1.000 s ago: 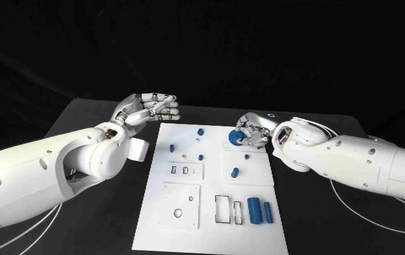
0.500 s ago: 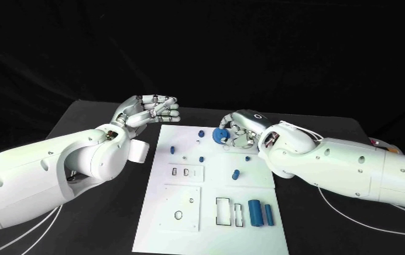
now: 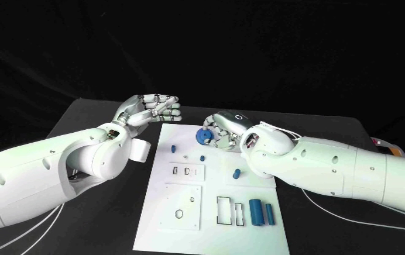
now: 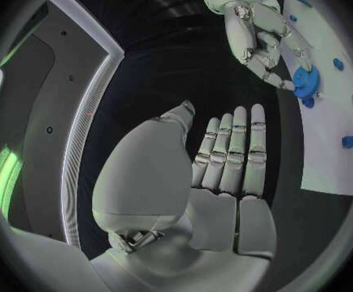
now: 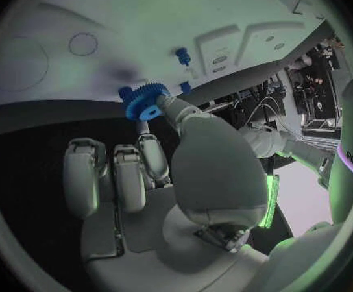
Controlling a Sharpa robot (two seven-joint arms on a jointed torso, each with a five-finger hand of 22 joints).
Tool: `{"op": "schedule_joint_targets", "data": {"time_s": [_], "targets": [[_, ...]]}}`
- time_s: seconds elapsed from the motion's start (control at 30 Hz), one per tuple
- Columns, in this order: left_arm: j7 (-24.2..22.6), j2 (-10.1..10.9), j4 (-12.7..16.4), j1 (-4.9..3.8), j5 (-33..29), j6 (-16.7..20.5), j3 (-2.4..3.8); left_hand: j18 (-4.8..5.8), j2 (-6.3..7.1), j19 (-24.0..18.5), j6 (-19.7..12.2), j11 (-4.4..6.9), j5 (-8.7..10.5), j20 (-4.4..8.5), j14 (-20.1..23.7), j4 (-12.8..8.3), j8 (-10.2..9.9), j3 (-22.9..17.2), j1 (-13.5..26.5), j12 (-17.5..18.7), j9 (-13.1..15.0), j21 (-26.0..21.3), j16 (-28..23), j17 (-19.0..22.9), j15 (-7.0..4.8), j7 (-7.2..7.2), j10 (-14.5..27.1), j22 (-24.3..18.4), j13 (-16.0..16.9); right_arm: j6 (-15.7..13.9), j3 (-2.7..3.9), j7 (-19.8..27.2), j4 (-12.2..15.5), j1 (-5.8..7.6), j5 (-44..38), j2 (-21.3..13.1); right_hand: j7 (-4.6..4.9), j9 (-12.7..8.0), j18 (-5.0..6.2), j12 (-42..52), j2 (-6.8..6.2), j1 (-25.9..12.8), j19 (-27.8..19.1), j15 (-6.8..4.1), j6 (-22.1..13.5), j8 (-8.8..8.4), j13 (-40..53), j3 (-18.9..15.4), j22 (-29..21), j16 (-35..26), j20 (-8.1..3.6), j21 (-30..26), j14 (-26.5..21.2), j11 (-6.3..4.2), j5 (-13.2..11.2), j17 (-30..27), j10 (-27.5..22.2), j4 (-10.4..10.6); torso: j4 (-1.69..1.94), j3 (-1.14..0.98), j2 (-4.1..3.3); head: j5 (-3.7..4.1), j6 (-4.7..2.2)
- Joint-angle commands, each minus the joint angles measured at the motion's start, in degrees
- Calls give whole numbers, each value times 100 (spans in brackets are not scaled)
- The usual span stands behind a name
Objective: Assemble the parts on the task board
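Observation:
The white task board (image 3: 211,231) lies in the middle of the black table. My right hand (image 3: 226,130) hovers over the board's far end and pinches a blue gear (image 3: 205,135) between thumb and fingertips. The same gear (image 5: 144,102) appears close above the board (image 5: 144,32) in the right wrist view, beside two small blue pegs (image 5: 182,56). My left hand (image 3: 154,110) hangs past the board's far left corner, fingers nearly straight, holding nothing. The left wrist view shows the left hand (image 4: 217,175) and, beyond it, the right hand (image 4: 257,29) with the gear (image 4: 308,82).
Small blue pegs stand on the board (image 3: 174,148), (image 3: 202,157), (image 3: 237,173). Two longer blue pieces (image 3: 261,212) lie near the right edge beside rectangular slots (image 3: 227,209). A square plate with holes (image 3: 179,205) sits at the near left. White cables (image 3: 371,223) trail on the table at right.
My right hand has carried the blue gear leftward across the board's far end, and its arm has swung further over the board. The left hand has stayed in place.

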State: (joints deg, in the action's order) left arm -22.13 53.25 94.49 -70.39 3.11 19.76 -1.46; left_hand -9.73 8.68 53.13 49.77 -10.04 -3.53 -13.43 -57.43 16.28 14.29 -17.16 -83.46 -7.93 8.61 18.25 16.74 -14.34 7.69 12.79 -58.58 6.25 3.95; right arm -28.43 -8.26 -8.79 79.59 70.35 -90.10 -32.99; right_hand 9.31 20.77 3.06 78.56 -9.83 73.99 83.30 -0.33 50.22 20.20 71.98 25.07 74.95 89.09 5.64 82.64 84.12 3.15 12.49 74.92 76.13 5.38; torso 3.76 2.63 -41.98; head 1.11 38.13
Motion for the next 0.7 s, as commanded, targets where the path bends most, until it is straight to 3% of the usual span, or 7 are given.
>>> {"op": "schedule_joint_targets", "data": {"time_s": [0.03,0.37,0.7], "targets": [[-31,-13,21,-7,-20,-102,5,-76,-27,13,-46,-27,30,-15,33,5,-19,26,31,28,-4,-15,-22,-10,-11,86,-13,-6,5,89,-4,-25,-98,-33,-110,97,-139,92,-51,15,29,-47,10,-32,165,79,-3,40,562,17,-5,13,531,12,3,1237,37,6,-1,-4,-5,-21,28],[-29,-17,24,-8,-20,-107,5,-76,-27,13,-46,-27,30,-15,33,5,-19,26,31,28,-4,-15,-22,-10,-11,86,-13,-6,5,144,-8,-41,-409,-102,-103,346,-133,90,-46,6,24,-62,-4,-30,144,67,-10,65,545,14,-5,-2,530,18,1,1229,28,7,-7,-3,11,-23,65],[-26,-16,22,-8,-20,-110,5,-76,-37,9,-53,-27,32,-17,49,2,-20,23,26,39,-5,-21,-31,-23,-9,84,-11,-14,5,209,-8,-39,-534,-137,-96,459,-110,87,-41,-38,-21,-108,-19,-17,91,35,-61,112,528,10,0,-20,526,36,-20,1213,-27,4,-9,-3,15,-36,72]]}}
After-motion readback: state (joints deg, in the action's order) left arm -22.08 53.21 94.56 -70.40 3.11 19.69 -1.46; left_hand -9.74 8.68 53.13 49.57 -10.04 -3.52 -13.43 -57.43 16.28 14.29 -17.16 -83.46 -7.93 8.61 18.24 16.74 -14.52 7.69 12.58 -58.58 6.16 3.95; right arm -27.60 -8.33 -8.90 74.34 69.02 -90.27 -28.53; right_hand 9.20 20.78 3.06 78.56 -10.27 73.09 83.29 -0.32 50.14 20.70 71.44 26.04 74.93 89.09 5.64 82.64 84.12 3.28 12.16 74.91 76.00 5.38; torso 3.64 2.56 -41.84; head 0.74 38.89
